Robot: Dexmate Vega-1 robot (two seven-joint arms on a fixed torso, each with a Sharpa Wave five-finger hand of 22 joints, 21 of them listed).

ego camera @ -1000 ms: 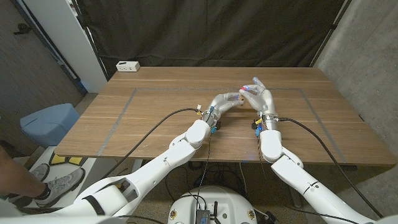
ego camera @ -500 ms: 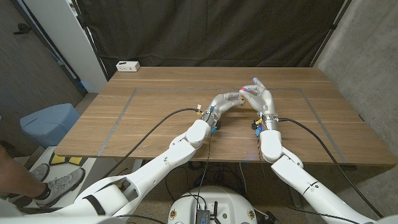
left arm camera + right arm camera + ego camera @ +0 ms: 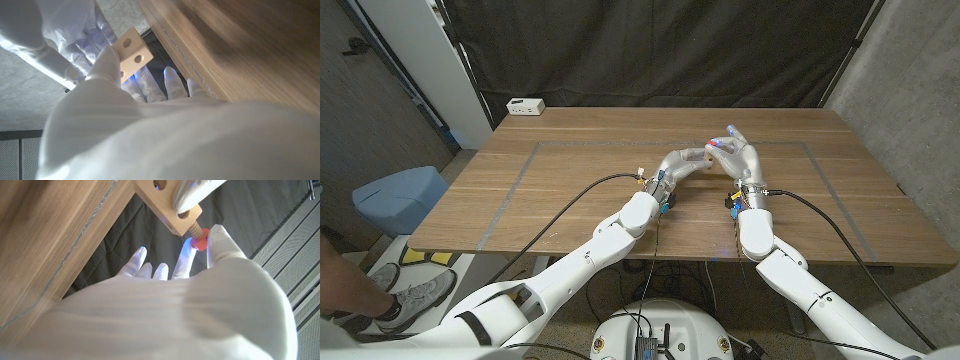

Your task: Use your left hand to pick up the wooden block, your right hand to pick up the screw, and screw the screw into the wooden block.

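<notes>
- The left hand (image 3: 685, 161) holds the wooden block (image 3: 132, 52) lifted clear of the surface (image 3: 570, 190), near the middle of it. The fingers (image 3: 106, 60) close on one side of the block, and the left wrist view shows two round holes in the faces left uncovered.
- The right hand (image 3: 738, 157) meets the left hand above the surface. In the right wrist view, a thumb and one finger pinch the red head of the screw (image 3: 198, 239); the other fingers (image 3: 135, 262) spread loosely.
- The threaded shank already enters a hole in the block's end face, with several threads visible outside. By my judgement the step in hand is the driving-in, partly done.
- To do it well: keep the block steady in the left hand, keep the shank in line with the hole, and turn the head in short rolls between the pinching fingers, re-gripping without pulling outward. Any tilt risks binding the thread or working the block loose.
- From the head view, the block and screw are too small and too covered by the two hands to make out.
- How deep the thread sits cannot be told. How the left hand grips the block's far side is hidden.
- A white box (image 3: 525, 105) sits at the surface's far left corner.
</notes>
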